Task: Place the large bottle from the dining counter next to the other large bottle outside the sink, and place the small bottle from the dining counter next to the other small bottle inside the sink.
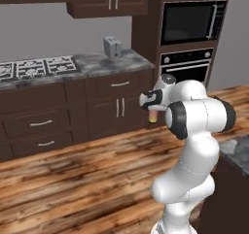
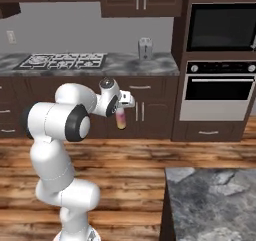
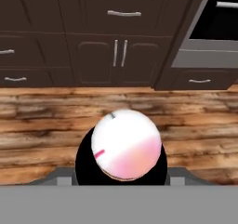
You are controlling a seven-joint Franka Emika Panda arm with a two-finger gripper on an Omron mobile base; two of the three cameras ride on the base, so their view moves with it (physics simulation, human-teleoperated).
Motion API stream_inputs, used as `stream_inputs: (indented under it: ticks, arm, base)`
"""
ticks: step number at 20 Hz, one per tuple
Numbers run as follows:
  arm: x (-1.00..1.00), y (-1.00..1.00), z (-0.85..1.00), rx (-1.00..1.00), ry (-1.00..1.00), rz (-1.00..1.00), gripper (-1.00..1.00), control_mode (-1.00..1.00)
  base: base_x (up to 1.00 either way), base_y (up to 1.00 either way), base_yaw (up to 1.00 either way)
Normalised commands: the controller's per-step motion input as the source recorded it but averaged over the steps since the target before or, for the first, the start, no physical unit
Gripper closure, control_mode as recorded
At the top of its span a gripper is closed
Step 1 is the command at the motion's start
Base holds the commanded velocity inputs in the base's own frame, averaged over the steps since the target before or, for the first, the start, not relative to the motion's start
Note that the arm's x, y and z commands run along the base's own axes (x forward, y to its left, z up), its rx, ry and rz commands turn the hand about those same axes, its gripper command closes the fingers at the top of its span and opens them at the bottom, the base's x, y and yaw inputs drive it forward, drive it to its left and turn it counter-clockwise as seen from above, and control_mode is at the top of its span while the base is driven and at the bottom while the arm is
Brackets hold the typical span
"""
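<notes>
Your small pink-to-yellow bottle (image 2: 121,119) is off the dining counter and in the air, hanging below the gripper (image 2: 121,116) over the wooden floor (image 2: 150,165), in front of the dark lower cabinets (image 2: 140,112). The gripper is clenched on it: in the hand view the bottle's rounded pale and pink body (image 3: 126,145) sits right at the fingertips, blocking them. You are holding it this way, I judge, because this is a carry: it is lifted well clear of every surface so nothing gets knocked while the base travels toward the sink.

The arm is bent, elbow high and forearm reaching forward, with the hand held out in front of the body and pointing down and slightly forward. That pose keeps the load out in front of the body.

The dining counter's marbled corner (image 2: 210,195) lies to the robot's right, well apart from the bottle. On the wall tabletop (image 1: 97,63) ahead you can see a gas hob (image 1: 39,67) and a toaster (image 1: 112,47), with the built-in oven (image 2: 220,90) beside them.
</notes>
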Motion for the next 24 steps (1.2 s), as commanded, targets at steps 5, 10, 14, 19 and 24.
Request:
stream_inputs:
  ticks: [5, 10, 14, 19, 24]
  arm:
    - [0.00, 0.00, 0.00, 0.00, 0.00, 0.00, 1.00, 1.00]
    - [0.00, 0.00, 0.00, 0.00, 0.00, 0.00, 1.00, 1.00]
    - [0.00, 0.00, 0.00, 0.00, 0.00, 0.00, 1.00, 1.00]
    - [0.00, 0.00, 0.00, 0.00, 0.00, 0.00, 1.00, 1.00]
    - [0.00, 0.00, 0.00, 0.00, 0.00, 0.00, 1.00, 1.00]
  base:
    - [0.24, 0.66, -0.22]
    - [0.17, 0.44, -0.33]
    - [0.15, 0.42, -0.37]
    - [0.27, 0.50, -0.35]
    - [0.38, 0.60, -0.32]
